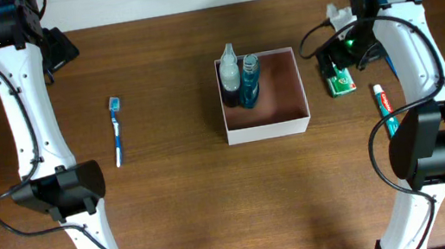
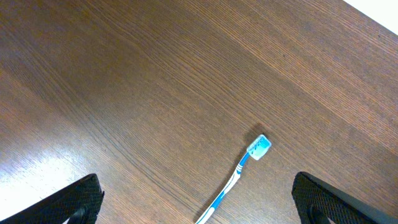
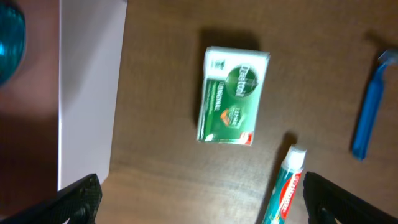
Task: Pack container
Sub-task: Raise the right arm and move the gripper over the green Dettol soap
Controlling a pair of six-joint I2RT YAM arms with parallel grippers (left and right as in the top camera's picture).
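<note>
The container (image 1: pixel 267 127), a square white-walled box with a pinkish-brown inside, sits mid-table and holds a clear bottle (image 1: pixel 229 73) and a blue bottle (image 1: pixel 249 81). Its white wall (image 3: pixel 90 93) shows at the left of the right wrist view. My right gripper (image 3: pixel 199 205) is open and empty, hovering above a green packet (image 3: pixel 232 96) and a toothpaste tube (image 3: pixel 283 186) just right of the container. My left gripper (image 2: pixel 199 205) is open and empty above a blue-and-white toothbrush (image 2: pixel 239 171) (image 1: pixel 116 131), which lies left of the container.
A blue razor (image 3: pixel 370 106) lies right of the green packet (image 1: pixel 340 83). The toothpaste tube (image 1: pixel 386 108) lies near the right arm. In the overhead view the right gripper (image 1: pixel 337 54) is over the packet and the left gripper (image 1: pixel 61 44) is at the far back left.
</note>
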